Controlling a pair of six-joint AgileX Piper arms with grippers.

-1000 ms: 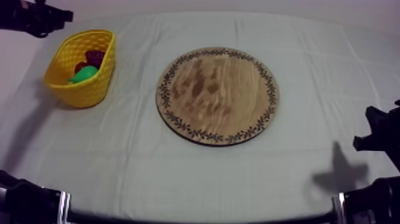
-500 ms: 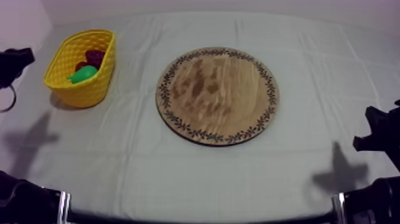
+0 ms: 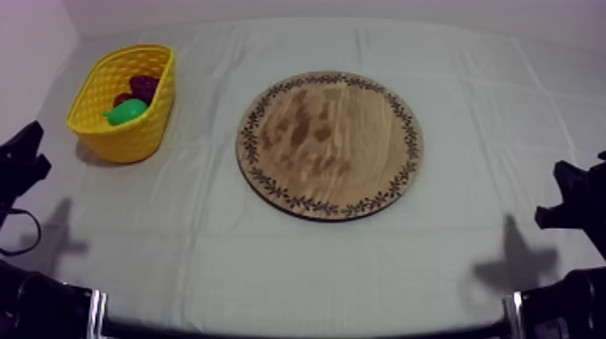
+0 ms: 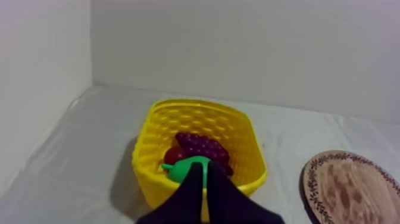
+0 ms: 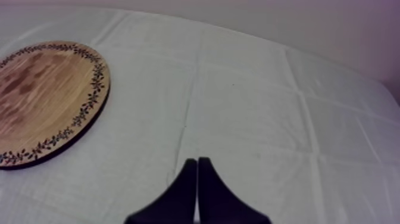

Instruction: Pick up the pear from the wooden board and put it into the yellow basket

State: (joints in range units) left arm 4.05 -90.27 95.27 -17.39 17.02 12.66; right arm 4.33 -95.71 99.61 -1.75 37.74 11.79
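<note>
The green pear [image 3: 126, 111] lies inside the yellow basket [image 3: 101, 132] at the table's far left, beside a bunch of dark grapes [image 3: 142, 87] and a small red fruit [image 3: 120, 99]. The round wooden board [image 3: 329, 144] sits bare at the table's middle. My left gripper [image 3: 20, 162] hangs at the left edge, short of the basket. In the left wrist view its fingers lie together as a narrow wedge [image 4: 202, 176] in front of the basket [image 4: 244, 140], where the pear [image 4: 189, 168] and grapes [image 4: 202, 146] show. My right gripper [image 5: 196, 170] is shut over bare cloth, right of the board [image 5: 47, 95].
The grey-white cloth [image 3: 298, 261] covers the table, with open room in front of the board and to its right. My right arm [image 3: 573, 207] rests at the right edge. A wall [image 4: 238, 47] stands behind the basket.
My left arm has drawn back from above the basket's far side, down along the table's left edge toward the front. The pear stays in the basket. The right arm has not moved.
</note>
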